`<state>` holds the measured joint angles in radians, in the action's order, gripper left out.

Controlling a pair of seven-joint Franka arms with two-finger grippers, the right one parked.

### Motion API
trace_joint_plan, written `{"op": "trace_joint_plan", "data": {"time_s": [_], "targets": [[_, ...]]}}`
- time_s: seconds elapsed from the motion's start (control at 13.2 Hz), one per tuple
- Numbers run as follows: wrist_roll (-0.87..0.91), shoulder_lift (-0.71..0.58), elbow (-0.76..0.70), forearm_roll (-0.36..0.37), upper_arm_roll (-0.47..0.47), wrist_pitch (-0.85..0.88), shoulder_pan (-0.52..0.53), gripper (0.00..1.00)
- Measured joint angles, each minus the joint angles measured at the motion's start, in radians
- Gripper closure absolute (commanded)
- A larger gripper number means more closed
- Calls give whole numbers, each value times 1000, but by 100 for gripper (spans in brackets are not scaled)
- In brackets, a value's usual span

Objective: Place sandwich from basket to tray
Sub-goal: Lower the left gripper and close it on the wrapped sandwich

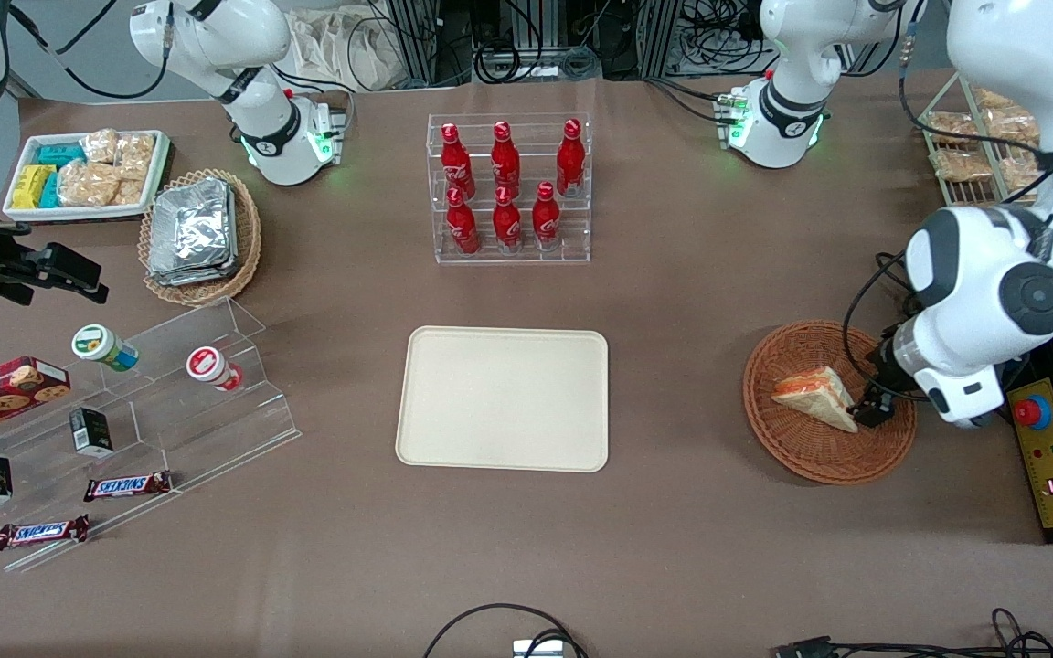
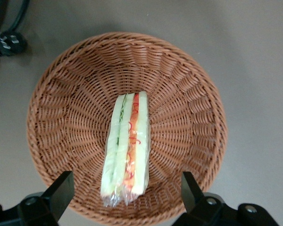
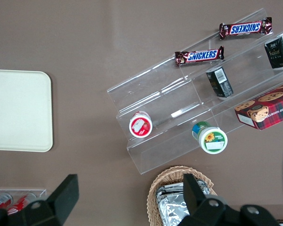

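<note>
Pale white-bread triangular sandwich (image 2: 126,149) (orange-red and green filling showing along its cut edge) lies in the round reddish-brown wicker basket (image 2: 188,94). Above it hangs the left arm's gripper (image 2: 125,195), fingers spread wide, holding nothing. Nearby sits the cream-beige rectangular tray (image 1: 503,410).

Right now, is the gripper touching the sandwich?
Apart. In the left wrist view the gripper is open over the basket, one finger on each flank of the sandwich, with bare wicker showing between each finger and the bread.
</note>
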<state>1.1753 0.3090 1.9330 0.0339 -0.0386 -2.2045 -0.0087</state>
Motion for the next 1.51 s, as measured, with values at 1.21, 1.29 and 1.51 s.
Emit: {"op": "trace_joint_plan", "data": {"time_s": [1.21, 1.29, 1.51], "targets": [[35, 80, 81, 4, -24, -135, -15, 100], [35, 81, 80, 4, -24, -137, -15, 100], [35, 77, 67, 5, -24, -142, -15, 100]]}}
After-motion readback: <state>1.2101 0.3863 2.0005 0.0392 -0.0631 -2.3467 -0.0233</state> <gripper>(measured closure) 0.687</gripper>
